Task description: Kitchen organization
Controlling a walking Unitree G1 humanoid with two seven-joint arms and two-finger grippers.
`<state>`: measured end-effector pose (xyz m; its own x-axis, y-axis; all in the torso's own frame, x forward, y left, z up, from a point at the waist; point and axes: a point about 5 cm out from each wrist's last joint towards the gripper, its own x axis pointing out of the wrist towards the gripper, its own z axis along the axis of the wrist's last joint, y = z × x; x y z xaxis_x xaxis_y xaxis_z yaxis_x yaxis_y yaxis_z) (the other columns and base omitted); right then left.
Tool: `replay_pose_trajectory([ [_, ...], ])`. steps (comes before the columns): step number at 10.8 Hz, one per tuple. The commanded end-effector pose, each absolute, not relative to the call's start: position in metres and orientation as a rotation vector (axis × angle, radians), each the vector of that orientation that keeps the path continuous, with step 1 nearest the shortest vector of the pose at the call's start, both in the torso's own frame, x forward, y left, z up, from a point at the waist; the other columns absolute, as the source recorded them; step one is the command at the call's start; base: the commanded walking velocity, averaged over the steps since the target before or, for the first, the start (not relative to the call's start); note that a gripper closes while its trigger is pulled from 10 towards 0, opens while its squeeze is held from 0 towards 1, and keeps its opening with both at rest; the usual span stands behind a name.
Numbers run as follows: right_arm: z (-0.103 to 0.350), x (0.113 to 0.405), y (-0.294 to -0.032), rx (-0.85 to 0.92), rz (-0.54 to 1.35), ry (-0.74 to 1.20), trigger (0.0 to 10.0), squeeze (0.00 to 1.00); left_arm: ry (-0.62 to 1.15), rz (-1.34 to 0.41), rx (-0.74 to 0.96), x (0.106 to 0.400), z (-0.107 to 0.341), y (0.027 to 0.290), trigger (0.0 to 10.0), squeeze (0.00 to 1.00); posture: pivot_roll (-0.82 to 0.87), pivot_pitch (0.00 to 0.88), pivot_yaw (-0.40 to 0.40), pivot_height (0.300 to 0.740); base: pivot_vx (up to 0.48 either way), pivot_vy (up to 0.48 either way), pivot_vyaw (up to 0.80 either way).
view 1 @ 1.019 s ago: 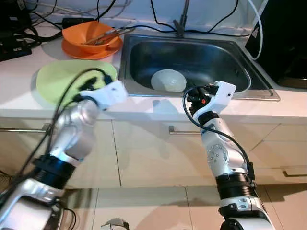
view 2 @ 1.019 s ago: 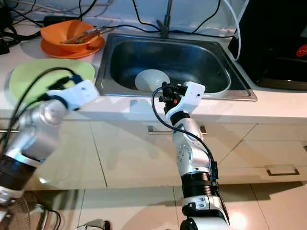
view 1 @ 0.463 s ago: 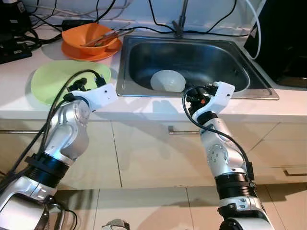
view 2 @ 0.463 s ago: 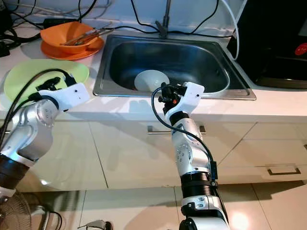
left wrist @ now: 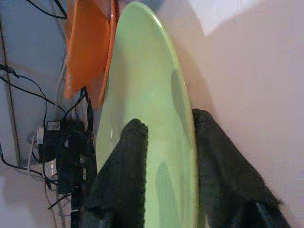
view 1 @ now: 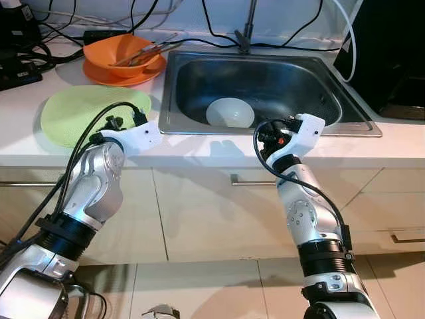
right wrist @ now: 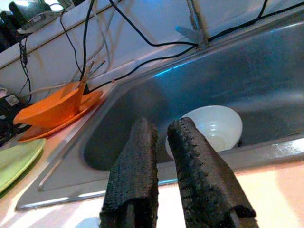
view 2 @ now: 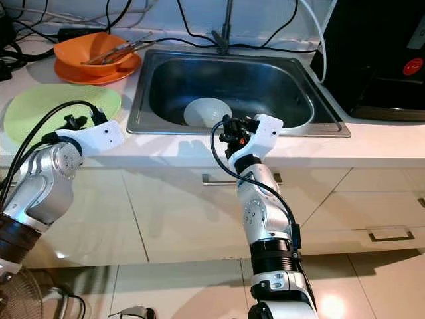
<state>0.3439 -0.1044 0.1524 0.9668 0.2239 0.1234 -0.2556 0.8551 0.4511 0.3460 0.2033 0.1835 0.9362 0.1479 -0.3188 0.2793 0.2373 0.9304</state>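
A light green plate (view 1: 86,113) lies flat on the white counter left of the sink. My left gripper (view 1: 123,119) is at its near right edge, open; in the left wrist view the plate (left wrist: 142,95) runs between and beyond the two spread fingers (left wrist: 128,161). A white bowl (view 1: 230,111) sits in the steel sink (view 1: 199,129). My right gripper (view 1: 269,133) hovers at the sink's front rim, slightly open and empty, pointing at the bowl (right wrist: 213,126).
An orange bowl (view 1: 123,52) holding utensils (view 1: 149,50) sits on an orange plate (view 1: 113,73) at the back left. The tap (view 1: 247,26) and black cables run along the wall. A black appliance (view 1: 392,53) stands right of the sink. Cabinet drawers lie below.
My left arm has drawn back to the left, bringing its gripper to the green plate's near edge. The right arm has stayed put.
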Motion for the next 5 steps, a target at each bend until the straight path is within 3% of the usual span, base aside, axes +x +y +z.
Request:
replay_pose_trajectory([
  [1,0.1561,0.3436,-0.11,0.498,0.233,-0.082,10.0,0.0,0.477,-0.153,1.328,0.3412,0.1598,0.2064,0.0,0.0,0.11,0.039,-0.051,0.74,0.0,0.0,0.0],
  [5,0.156,0.3434,-0.1116,0.503,0.231,-0.078,10.0,0.0,0.478,-0.174,1.314,0.3412,0.1573,0.2045,0.0,0.0,0.11,0.039,-0.054,0.74,0.0,0.0,0.0],
])
